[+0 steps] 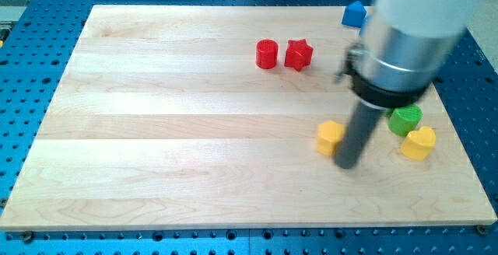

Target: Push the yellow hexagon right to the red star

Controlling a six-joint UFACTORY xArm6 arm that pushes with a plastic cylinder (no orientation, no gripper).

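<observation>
The yellow hexagon [329, 137] lies on the wooden board [171, 130] right of centre, toward the view's bottom. My tip [347, 162] rests on the board just to the right of and slightly below the hexagon, close to it or touching it. The red star [298, 54] lies near the view's top, well above the hexagon and a little to its left. The arm's large grey body [405, 45] hangs over the board's right side and hides part of it.
A red cylinder [267, 54] sits just left of the red star. A blue block [355, 14] lies at the board's top edge. A green block [405, 120] and a yellow heart [419, 142] sit right of my tip. Blue perforated table surrounds the board.
</observation>
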